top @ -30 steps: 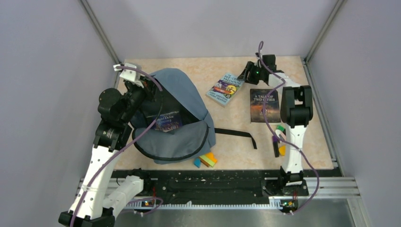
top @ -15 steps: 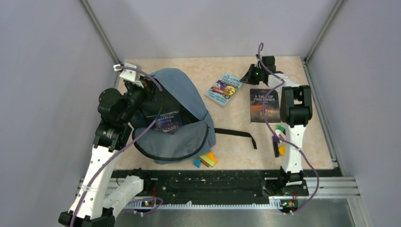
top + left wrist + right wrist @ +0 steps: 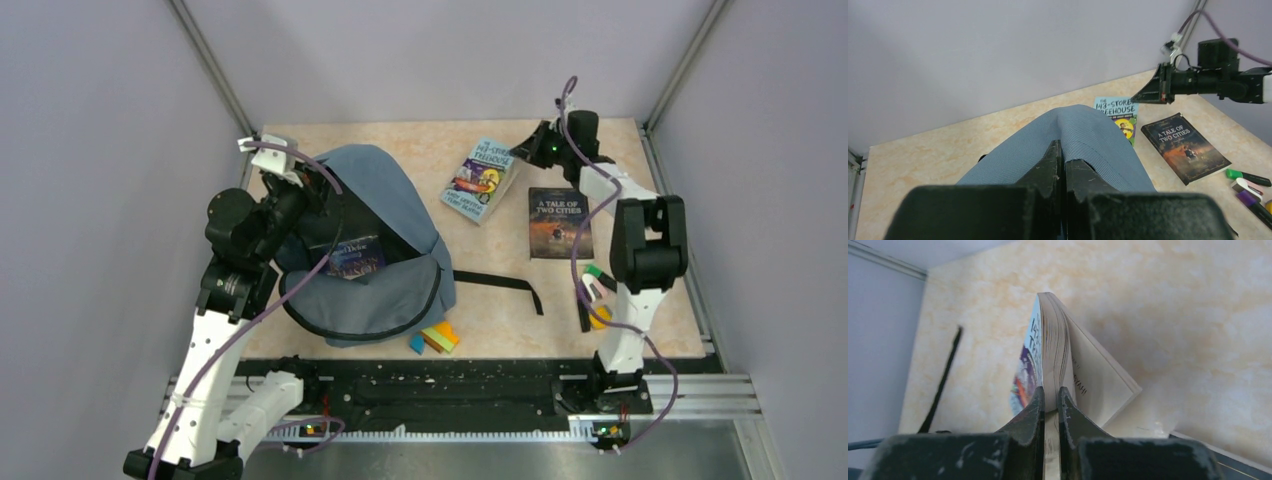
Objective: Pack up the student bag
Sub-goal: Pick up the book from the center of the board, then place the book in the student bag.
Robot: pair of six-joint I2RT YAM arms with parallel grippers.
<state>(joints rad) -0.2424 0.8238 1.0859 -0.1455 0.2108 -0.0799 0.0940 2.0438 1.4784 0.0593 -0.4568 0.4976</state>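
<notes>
— Right fingers (image 3: 1029, 415): condition?
— Clamped on the right-hand edge of the colourful treehouse paperback (image 3: 480, 178), at the far side of the tabletop (image 3: 420, 140). In the wrist view the page block stands on edge between them, and one cover hangs open to the side. I cannot tell whether the book's lower edge touches the tabletop.

— Left fingers (image 3: 1048, 167)?
— Pressed together with only a hairline gap, seemingly on a fold of the student bag (image 3: 390, 185) at its far left rim. The fabric rises in a ridge straight ahead of the tips.

— Item: the bag itself.
— Slate-blue, on the left half of the tabletop. The mouth is unzipped and gapes toward the arms, with dark lining showing. One dark-covered book (image 3: 355, 258) sits in the opening, partly over the front flap. A black strap (image 3: 500, 284) trails rightward across the tabletop.

— Other books?
— One: "A Tale of Two Cities" (image 3: 558, 222). It lies flat, cover up, just right of the treehouse paperback and apart from it, beside the right arm.

— Small goods?
— Small coloured blocks (image 3: 435, 338), orange, green and blue, lie against the bag's near corner. A cluster of markers (image 3: 593, 292) lies by the right arm's lower link, partly hidden by it. I see green, purple and something yellow; beyond that I cannot tell.
</notes>
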